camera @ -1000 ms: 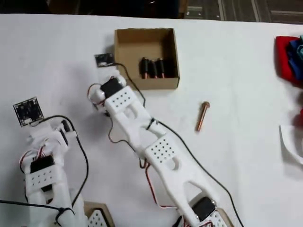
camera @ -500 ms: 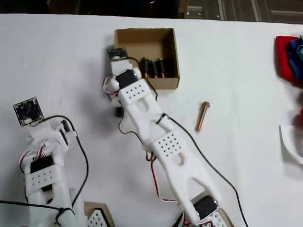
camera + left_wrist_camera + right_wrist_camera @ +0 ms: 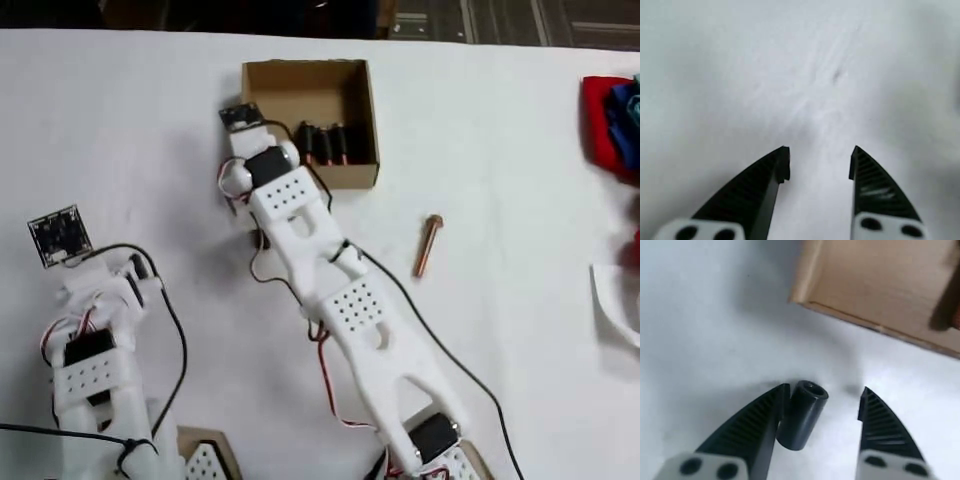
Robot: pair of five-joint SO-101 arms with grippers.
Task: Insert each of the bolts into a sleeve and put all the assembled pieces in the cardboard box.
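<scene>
Three dark sleeves with copper bolts in them (image 3: 324,144) lie side by side in the open brown cardboard box (image 3: 312,67). The right gripper (image 3: 824,389) hovers just outside the box's corner with its jaws parted wide. A short black cylindrical sleeve (image 3: 802,415) sits between them, touching one finger and clear of the other, so it is not clamped. One loose copper-coloured bolt (image 3: 428,245) lies on the white table (image 3: 500,120), well apart from the box. Down at the near side, the left gripper (image 3: 819,150) hangs over bare tabletop, jaws moderately open, holding nothing.
</scene>
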